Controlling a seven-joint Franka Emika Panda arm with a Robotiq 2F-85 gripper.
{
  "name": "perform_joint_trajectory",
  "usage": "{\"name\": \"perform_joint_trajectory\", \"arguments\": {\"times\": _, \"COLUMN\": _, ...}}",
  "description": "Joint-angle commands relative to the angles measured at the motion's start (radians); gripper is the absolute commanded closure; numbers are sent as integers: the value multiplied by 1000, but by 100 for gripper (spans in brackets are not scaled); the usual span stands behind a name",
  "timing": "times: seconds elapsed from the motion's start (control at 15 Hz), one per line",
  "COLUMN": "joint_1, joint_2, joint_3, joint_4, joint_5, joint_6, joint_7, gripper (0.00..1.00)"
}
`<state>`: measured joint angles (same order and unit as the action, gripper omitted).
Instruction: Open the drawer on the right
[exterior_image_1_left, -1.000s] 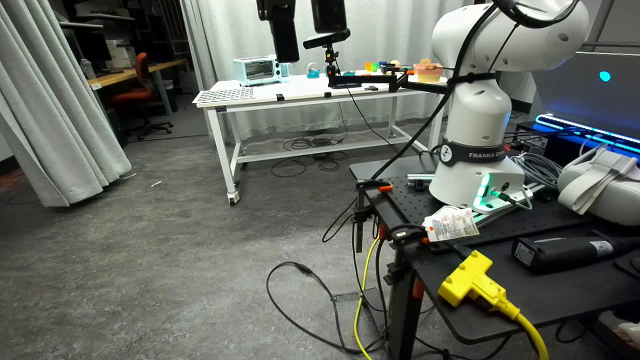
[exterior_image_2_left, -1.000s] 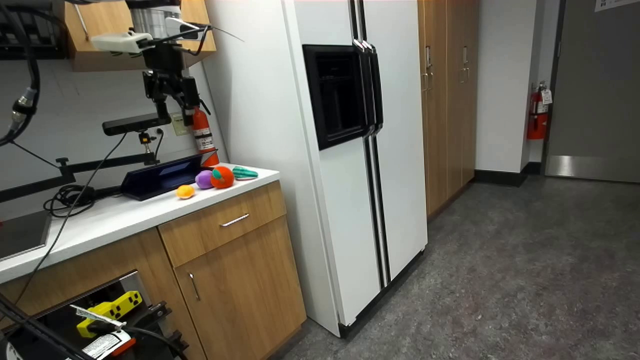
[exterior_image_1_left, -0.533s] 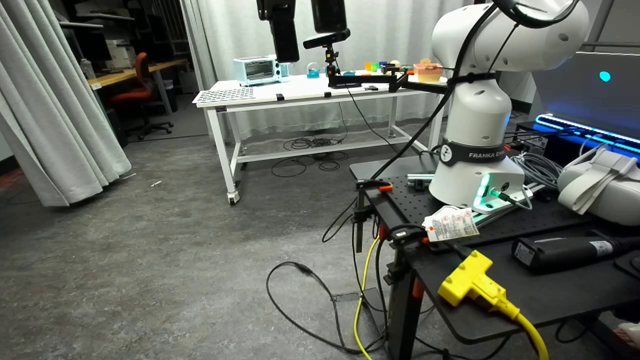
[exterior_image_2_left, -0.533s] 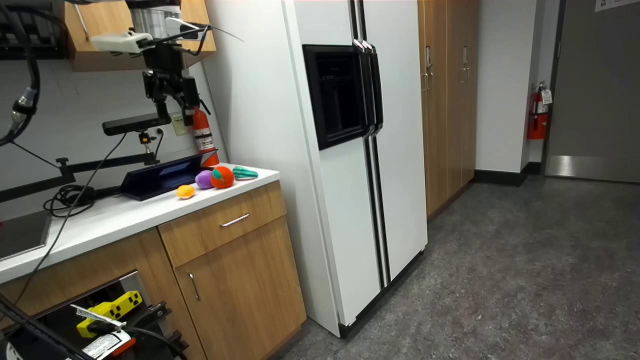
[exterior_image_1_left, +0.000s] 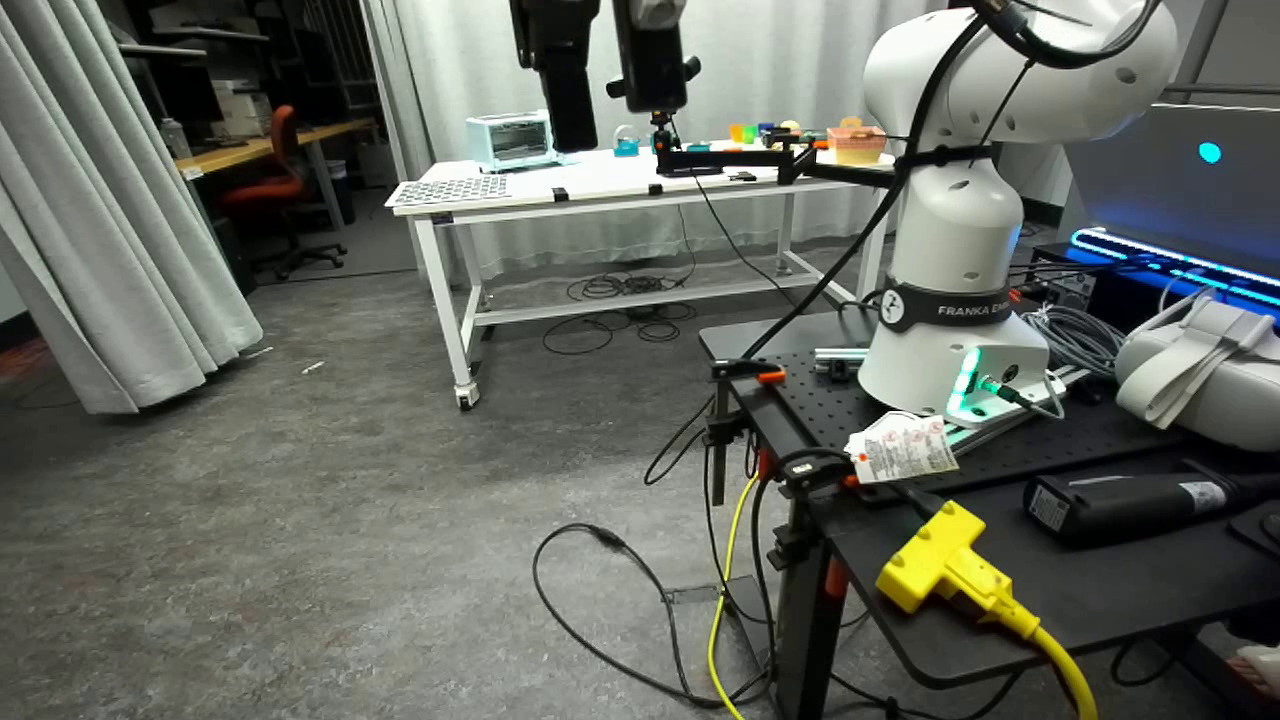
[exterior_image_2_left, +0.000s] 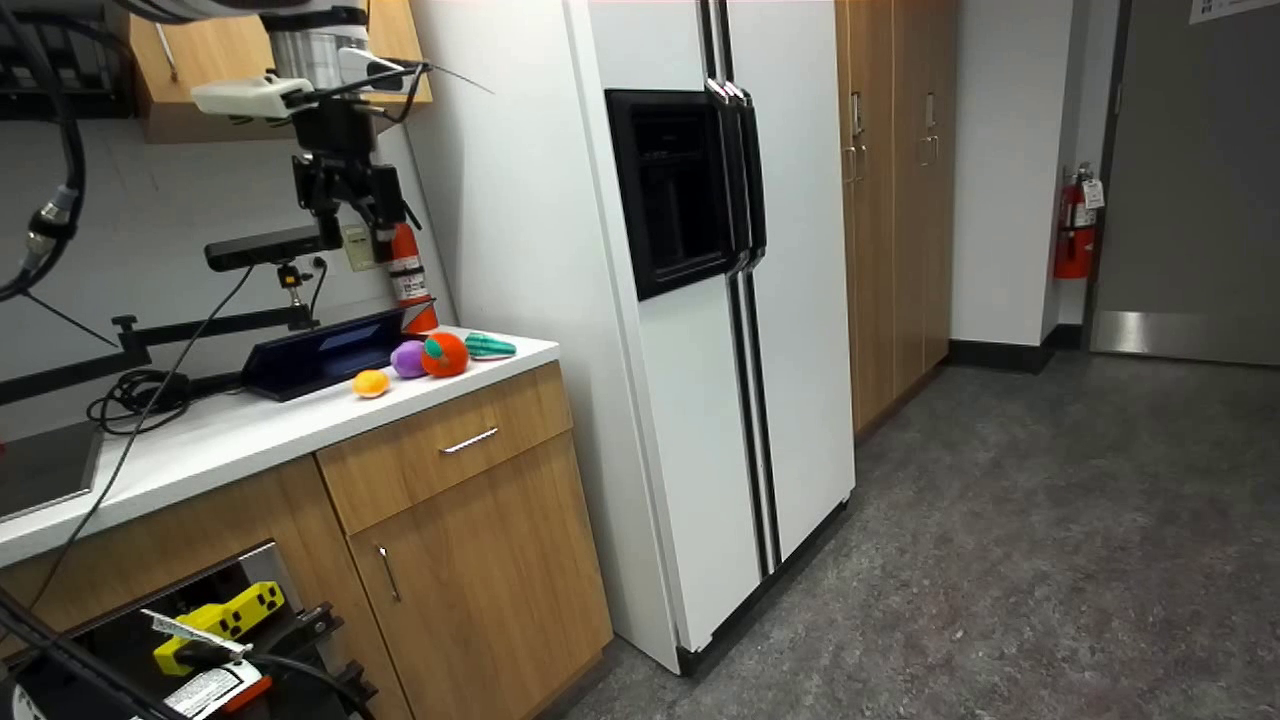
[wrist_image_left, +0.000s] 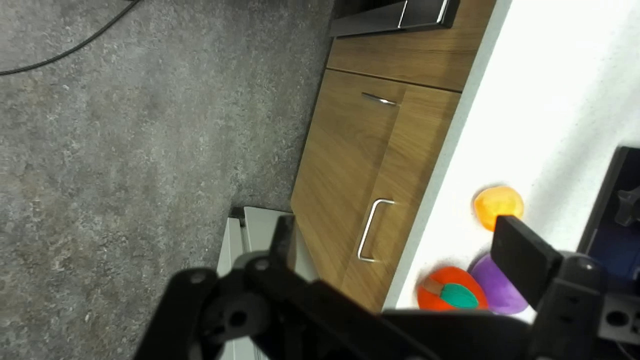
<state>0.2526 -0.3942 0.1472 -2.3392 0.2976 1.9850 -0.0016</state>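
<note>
The drawer (exterior_image_2_left: 400, 468) is closed under the right end of the white counter, with a light wood front; its inside is hidden. Its silver handle (exterior_image_2_left: 469, 440) runs across the front. In the wrist view, the drawer front (wrist_image_left: 411, 167) and its handle (wrist_image_left: 369, 231) lie between the fingers in the picture, some way off. My gripper (exterior_image_2_left: 357, 245) hangs fingers-down above the counter, higher than the drawer and apart from it. It is open and empty, and its fingertips also show in the wrist view (wrist_image_left: 396, 225) and an exterior view (exterior_image_1_left: 615, 122).
On the counter (exterior_image_2_left: 250, 430) lie an orange toy (exterior_image_2_left: 370, 383), a purple toy (exterior_image_2_left: 408, 359), a red toy (exterior_image_2_left: 445, 355) and a green toy (exterior_image_2_left: 489, 346). A dark tray-like object (exterior_image_2_left: 320, 352) is behind them. A white fridge (exterior_image_2_left: 520, 250) stands right of the drawer.
My gripper has moved slightly down, and slightly to the right in the exterior view with the counter. It stays open. The drawer and the toys have not moved.
</note>
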Motion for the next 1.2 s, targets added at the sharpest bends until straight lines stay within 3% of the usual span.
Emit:
{"name": "perform_joint_trajectory", "arguments": {"times": 0.0, "joint_1": -29, "joint_2": 57, "joint_3": 8, "joint_4": -29, "joint_5": -42, "joint_6": 70, "joint_7": -31, "gripper": 0}}
{"name": "perform_joint_trajectory", "arguments": {"times": 0.53, "joint_1": -33, "joint_2": 292, "joint_3": 27, "joint_4": 7, "joint_5": -148, "joint_6": 216, "joint_7": -3, "gripper": 0}}
{"name": "perform_joint_trajectory", "arguments": {"times": 0.6, "joint_1": -35, "joint_2": 233, "joint_3": 16, "joint_4": -37, "joint_5": -119, "joint_6": 201, "joint_7": -14, "gripper": 0}}
{"name": "perform_joint_trajectory", "arguments": {"times": 1.13, "joint_1": -34, "joint_2": 291, "joint_3": 27, "joint_4": -2, "joint_5": -126, "joint_6": 212, "joint_7": -13, "gripper": 0}}
